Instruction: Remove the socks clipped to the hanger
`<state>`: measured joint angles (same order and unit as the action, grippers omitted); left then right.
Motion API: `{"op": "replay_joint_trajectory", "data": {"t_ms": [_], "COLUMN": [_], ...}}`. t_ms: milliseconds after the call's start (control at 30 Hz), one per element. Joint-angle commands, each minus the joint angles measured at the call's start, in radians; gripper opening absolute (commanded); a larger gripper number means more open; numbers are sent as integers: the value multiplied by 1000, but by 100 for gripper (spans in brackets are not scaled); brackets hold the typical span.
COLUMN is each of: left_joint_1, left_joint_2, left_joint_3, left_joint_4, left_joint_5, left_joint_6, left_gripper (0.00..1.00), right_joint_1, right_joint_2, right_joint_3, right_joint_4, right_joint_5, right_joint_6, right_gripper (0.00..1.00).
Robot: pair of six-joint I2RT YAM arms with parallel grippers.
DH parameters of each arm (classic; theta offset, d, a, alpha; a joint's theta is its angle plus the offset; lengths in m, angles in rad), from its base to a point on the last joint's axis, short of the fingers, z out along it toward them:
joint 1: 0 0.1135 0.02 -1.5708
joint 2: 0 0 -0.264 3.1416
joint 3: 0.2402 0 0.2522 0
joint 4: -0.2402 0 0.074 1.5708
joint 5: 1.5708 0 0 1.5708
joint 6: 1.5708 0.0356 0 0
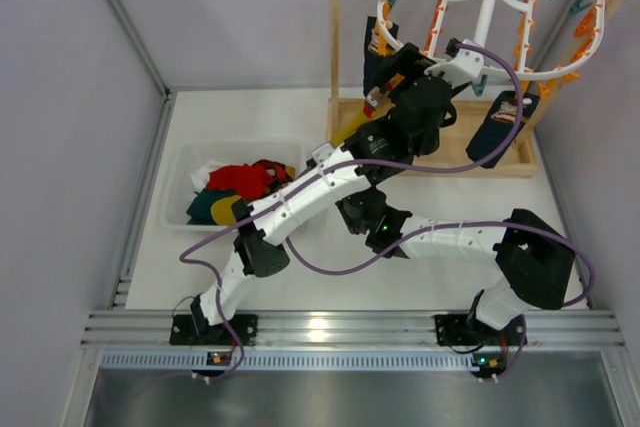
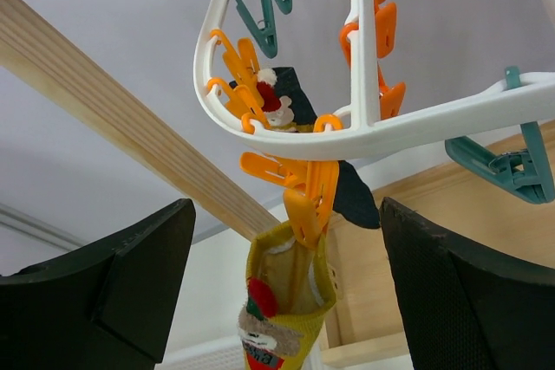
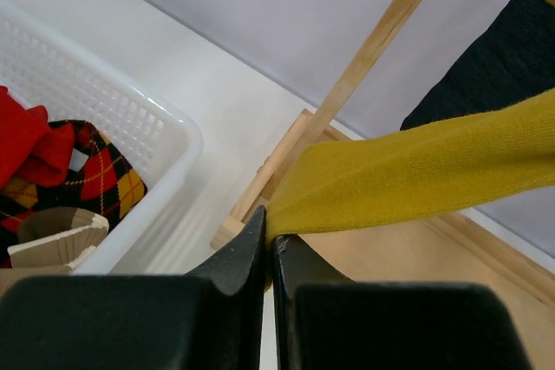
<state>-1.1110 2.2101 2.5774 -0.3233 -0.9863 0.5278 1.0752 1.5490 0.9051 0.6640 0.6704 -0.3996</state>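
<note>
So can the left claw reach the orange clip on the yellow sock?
Probably yes. The left claw is open and pointed up at the clip, which shows right in its gap with nothing in front. The right claw pinches the sock at its other end, out of the way.

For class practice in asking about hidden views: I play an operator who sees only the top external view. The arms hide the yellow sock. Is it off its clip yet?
Observer: No. In the left wrist view an orange clip on the hanger pinches the cuff of the yellow sock.
Operator: Does either hand hold the sock?
Observer: Yes. In the right wrist view the right hand is shut on the sock's other end, and the sock runs up and to the right from it.
</note>
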Motion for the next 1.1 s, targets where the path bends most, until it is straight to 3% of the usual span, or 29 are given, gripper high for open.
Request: {"op": "replay_joint_trajectory", "data": {"t_ms": [0,300,567,700,1000,1067], "left_joint_1": [11,69,79,79,80,82], "left_joint_2": [28,62,88,85,97,95], "left_joint_3": [9,-25,-25,-25,-26,-25], "left_joint_4": [125,136,251,286,314,314], "left_joint_5": [-37,-35,-41,-34,-18,-20], "left_joint_6": [69,49,120,129,146,143], "left_gripper": [90,84,70,68,48,37], "right_joint_1": [42,42,48,49,52,52], "right_joint_2": [11,0,-6,-4,-24,-30], "right_joint_3": [49,48,43,34,12,8], "right_joint_4": [-14,-26,-33,-33,-38,-38], "right_joint_5": [-34,-74,-106,-109,-124,-124], "right_joint_6": [-24,-38,-50,-51,-38,-35], "right_gripper": [0,0,0,0,0,0]}}
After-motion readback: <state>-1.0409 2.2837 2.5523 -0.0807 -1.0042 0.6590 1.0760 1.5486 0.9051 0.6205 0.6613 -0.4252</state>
